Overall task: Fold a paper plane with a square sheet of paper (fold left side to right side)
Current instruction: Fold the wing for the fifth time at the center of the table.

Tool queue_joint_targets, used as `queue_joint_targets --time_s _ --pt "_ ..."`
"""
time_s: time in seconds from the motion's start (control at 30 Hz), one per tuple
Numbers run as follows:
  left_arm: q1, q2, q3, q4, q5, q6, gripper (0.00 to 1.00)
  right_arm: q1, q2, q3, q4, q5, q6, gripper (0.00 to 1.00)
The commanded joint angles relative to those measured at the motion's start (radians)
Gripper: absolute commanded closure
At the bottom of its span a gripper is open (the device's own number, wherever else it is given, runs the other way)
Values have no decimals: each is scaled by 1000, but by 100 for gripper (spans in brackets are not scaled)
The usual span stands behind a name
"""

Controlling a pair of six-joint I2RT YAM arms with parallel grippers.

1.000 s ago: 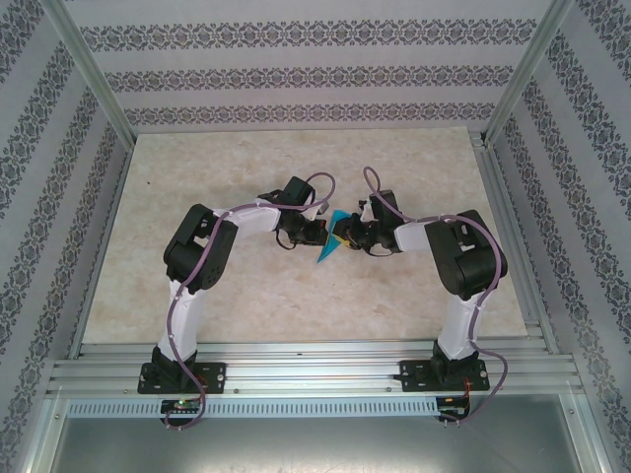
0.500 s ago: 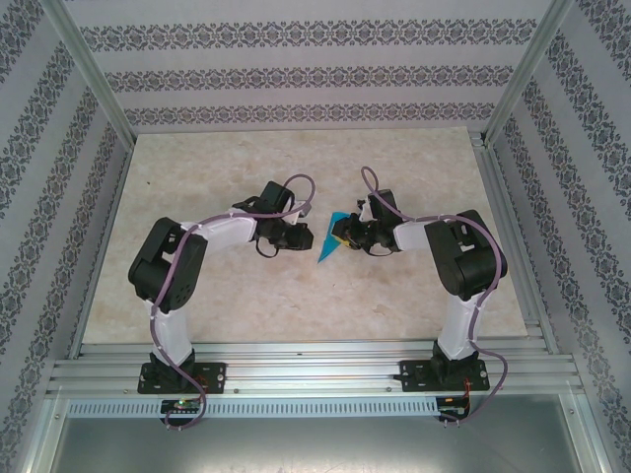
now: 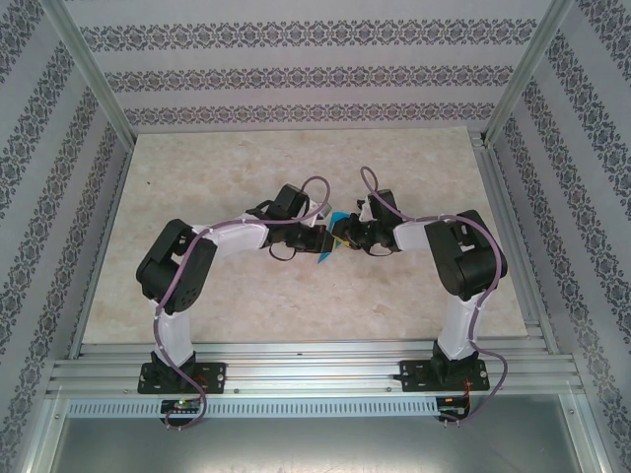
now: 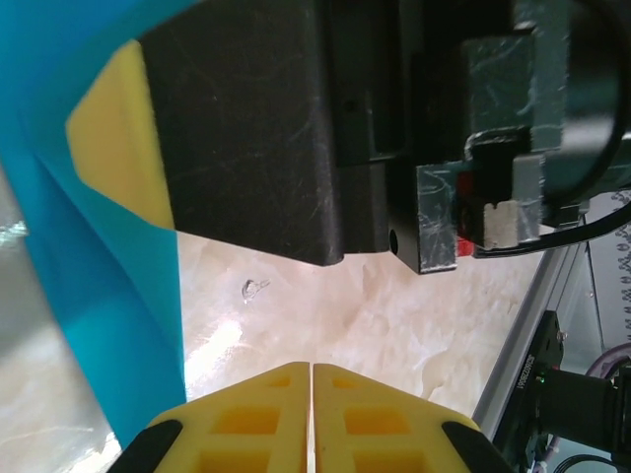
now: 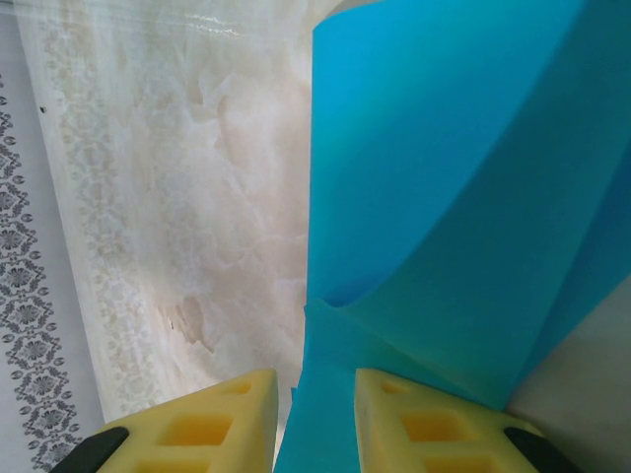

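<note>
The square sheet of paper (image 3: 323, 254), bright cyan and partly folded into a narrow pointed shape, sits between the two grippers at mid-table. My right gripper (image 3: 343, 235) is part open at it. In the right wrist view the paper (image 5: 444, 197) rises in curved layers from between the yellow fingers (image 5: 314, 379). My left gripper (image 3: 314, 239) is just left of the paper, shut with nothing between its pads (image 4: 312, 379). In the left wrist view the paper (image 4: 89, 296) stands on the left, beside the right gripper's yellow finger (image 4: 118, 128).
The marble-patterned table top (image 3: 246, 168) lies open around both arms. Aluminium frame rails (image 3: 296, 360) run along the near edge and up the sides. Patterned walls enclose the back and sides. A rail (image 4: 552, 325) shows at the right of the left wrist view.
The left arm drew back to the left away from the paper, then came back in beside it. The right gripper stayed put with the paper.
</note>
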Motion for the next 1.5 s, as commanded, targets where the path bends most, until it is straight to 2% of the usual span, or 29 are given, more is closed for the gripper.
queue_joint_targets --time_s 0.0,0.2,1.13,1.47 --pt "-2 28 20 -2 -17 10 89 21 26 -24 -95 55 -24 72" --pt "-3 61 17 -50 -54 43 90 22 28 -21 -93 54 -24 72" --pt "-7 116 -79 -67 -147 60 91 21 18 -5 -100 46 -30 71" --pt "-23 116 -137 -87 -225 59 93 -42 -205 -9 -198 56 -100 68"
